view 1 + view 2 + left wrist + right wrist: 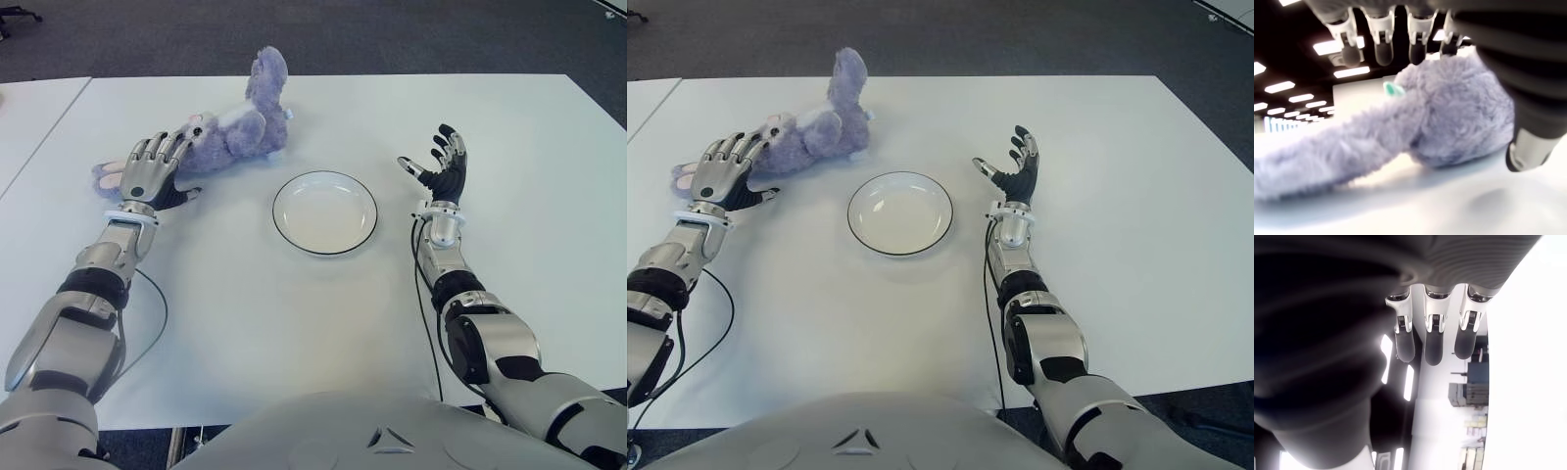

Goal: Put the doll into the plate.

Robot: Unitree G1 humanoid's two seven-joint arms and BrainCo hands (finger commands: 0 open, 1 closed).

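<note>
The doll lies toward the bench's far-left corner, the left hand arched over its head, fingers spread, not yet gripping. The plate sits mid-bench, empty. The right hand hovers beside it, wide.

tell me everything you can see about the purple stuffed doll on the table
The doll is a plush rabbit of fuzzy lilac fabric with a paler belly and a small teal tag. It lies on its side on the white table, one leg sticking up toward the far edge, ears stretched out toward the robot's left. It sits beyond and to the left of the plate, not touching it. The left robot hand arches over its head and ears, fingers spread, not yet closed on it.
</note>
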